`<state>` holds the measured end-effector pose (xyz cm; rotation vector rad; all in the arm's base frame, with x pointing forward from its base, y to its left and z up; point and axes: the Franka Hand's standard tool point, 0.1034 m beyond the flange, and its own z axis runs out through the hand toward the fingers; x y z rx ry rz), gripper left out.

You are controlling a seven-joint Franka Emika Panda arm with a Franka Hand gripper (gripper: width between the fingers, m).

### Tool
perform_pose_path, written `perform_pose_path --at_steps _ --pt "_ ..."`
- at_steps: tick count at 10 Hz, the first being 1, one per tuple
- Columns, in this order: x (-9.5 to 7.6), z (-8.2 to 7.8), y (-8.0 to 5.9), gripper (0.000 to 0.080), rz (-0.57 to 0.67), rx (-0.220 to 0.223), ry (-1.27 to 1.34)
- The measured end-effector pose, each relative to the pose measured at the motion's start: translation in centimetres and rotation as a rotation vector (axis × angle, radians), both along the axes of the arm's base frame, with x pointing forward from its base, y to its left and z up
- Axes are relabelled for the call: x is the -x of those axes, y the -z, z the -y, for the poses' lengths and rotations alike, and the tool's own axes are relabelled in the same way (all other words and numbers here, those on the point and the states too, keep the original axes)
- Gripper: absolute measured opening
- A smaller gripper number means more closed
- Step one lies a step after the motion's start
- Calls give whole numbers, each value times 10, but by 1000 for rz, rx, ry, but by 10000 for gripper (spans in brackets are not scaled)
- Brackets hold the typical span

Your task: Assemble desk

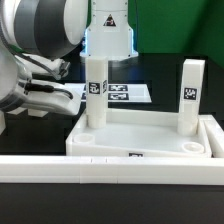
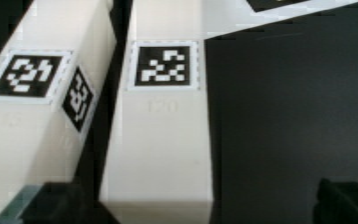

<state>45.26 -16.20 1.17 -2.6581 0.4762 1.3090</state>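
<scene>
The white desk top [image 1: 140, 140] lies in the middle with its raised rim up. Two white square legs stand upright in its back corner sockets: one on the exterior view's left [image 1: 95, 100] and one on the right [image 1: 190, 95], each with a tag. My gripper [image 1: 100, 58] is low over another white leg lying to the left of the desk top. In the wrist view the gripper [image 2: 202, 205] is open, and the tagged leg [image 2: 158, 120] runs between the dark fingers [image 2: 60, 205]. The leg is close to one finger, with a clear gap to the other. A second white tagged part [image 2: 43, 90] lies alongside the leg.
The marker board [image 1: 125, 92] lies flat behind the desk top, and its corner shows in the wrist view [image 2: 318, 6]. A long white rail [image 1: 110, 168] runs across the front of the table. The arm's body fills the exterior view's left.
</scene>
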Motion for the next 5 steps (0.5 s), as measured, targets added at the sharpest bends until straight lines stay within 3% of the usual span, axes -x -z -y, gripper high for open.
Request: perform_pose_path --at_steps 5 --pt "8 0 5 649 -11 1 7"
